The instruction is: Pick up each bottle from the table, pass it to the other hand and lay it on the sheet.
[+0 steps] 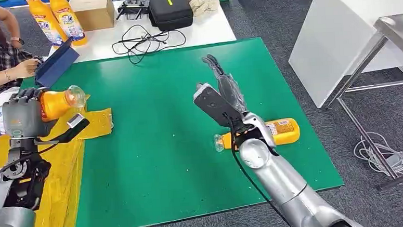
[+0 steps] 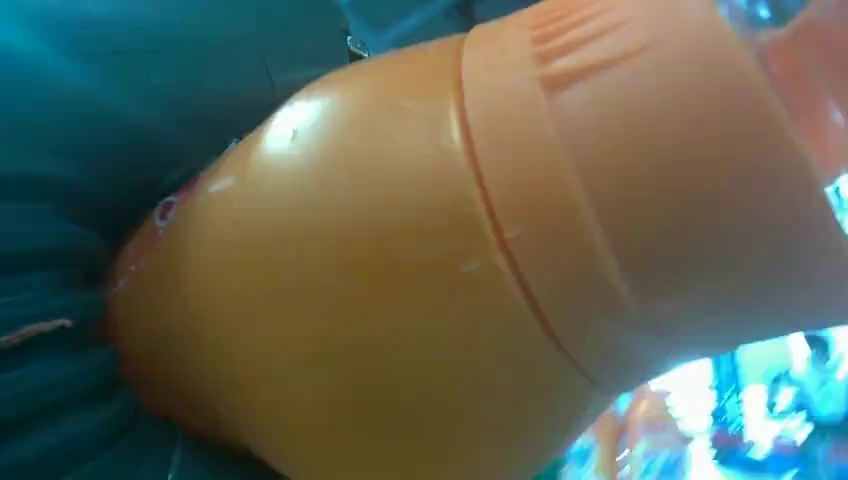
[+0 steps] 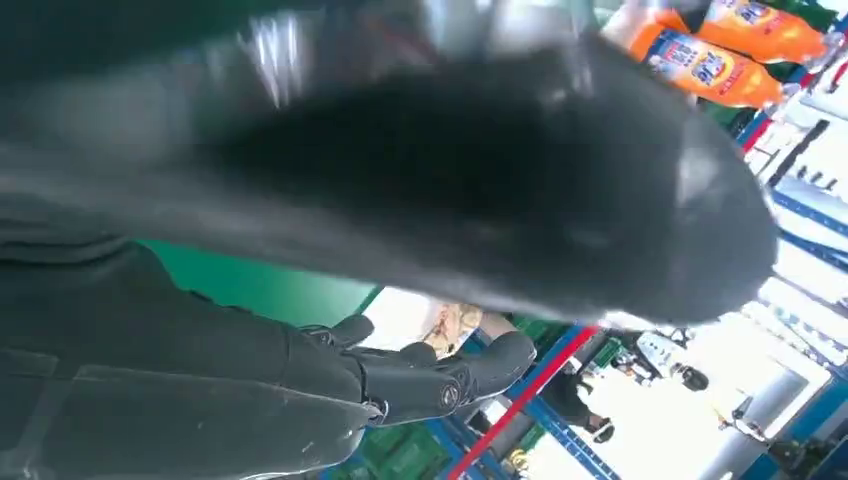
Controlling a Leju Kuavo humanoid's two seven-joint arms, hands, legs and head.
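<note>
My left hand (image 1: 23,116) grips an orange bottle (image 1: 58,103) with a clear cap, held on its side above the yellow sheet (image 1: 61,167) at the table's left edge. Up close in the left wrist view the orange bottle (image 2: 420,270) is against my palm. My right hand (image 1: 223,90) hovers over the middle of the green mat (image 1: 160,162) with its fingers stretched out and nothing in them; its dark fingers (image 3: 440,375) appear in the right wrist view. A second orange bottle (image 1: 281,131) lies on its side on the mat, partly hidden behind my right wrist.
A person (image 1: 1,56) sits at the far left with a blue tablet case (image 1: 56,64). Two more orange bottles (image 1: 59,19), a cardboard box (image 1: 94,10), a black case (image 1: 170,10) and cables (image 1: 143,42) are on the white table behind. A white table (image 1: 362,37) stands at right.
</note>
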